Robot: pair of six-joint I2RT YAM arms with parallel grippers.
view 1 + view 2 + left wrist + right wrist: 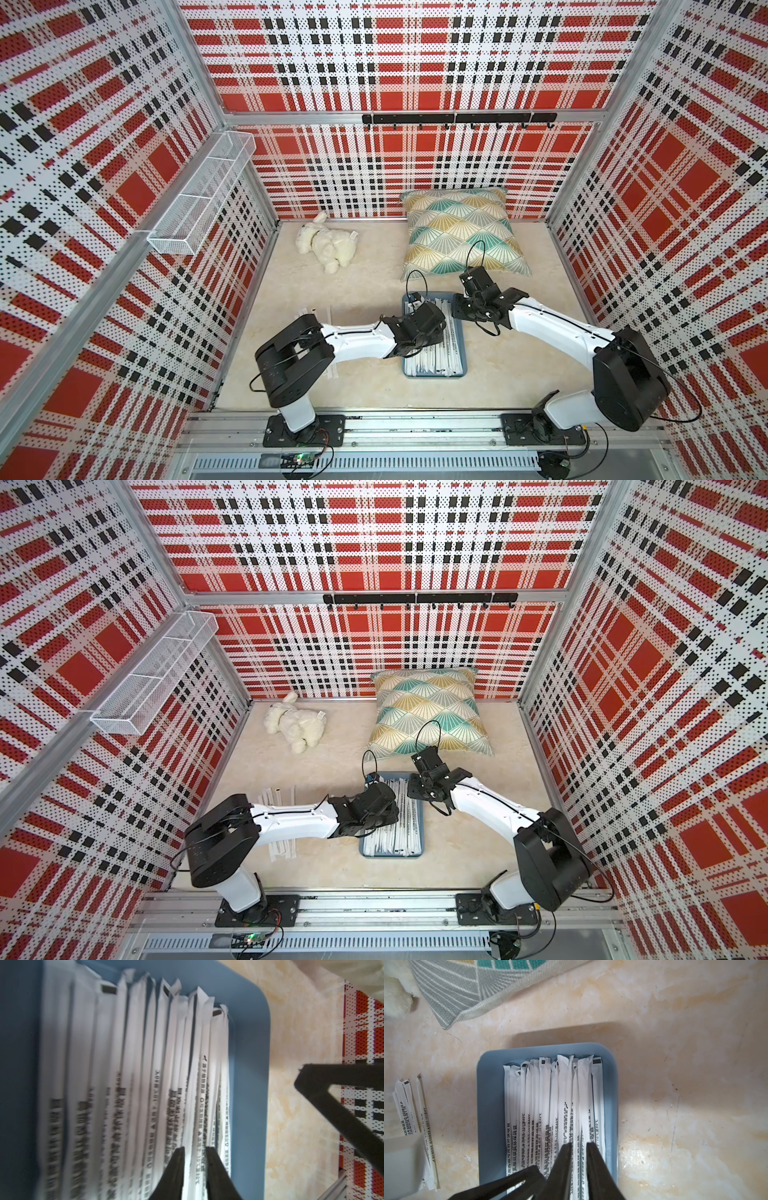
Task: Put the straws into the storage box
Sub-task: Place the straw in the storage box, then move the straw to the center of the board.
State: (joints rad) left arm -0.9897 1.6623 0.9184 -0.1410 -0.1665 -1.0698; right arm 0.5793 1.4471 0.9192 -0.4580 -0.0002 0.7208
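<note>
**A:** Where are the straws (550, 1105)?

**B:** Most lie side by side, lengthwise, in the storage box (490, 1105). A few loose straws (282, 845) lie on the table (519, 353) to its left, partly under the left arm (357, 338).

**A:** And the box itself?

**B:** It lies flat mid-table between the arms, just in front of the pillow (457, 228). A plush toy (328, 245) lies further left, near the back wall.

**A:** The left gripper (194, 1150)?

**B:** It is low over the boxed straws, unclenched. Its jaws are slightly apart and one wrapper runs through the gap.

**A:** The right gripper (579, 1145)?

**B:** It is above the box's right side, jaws narrowly parted. The tray's straws show through the gap.
</note>
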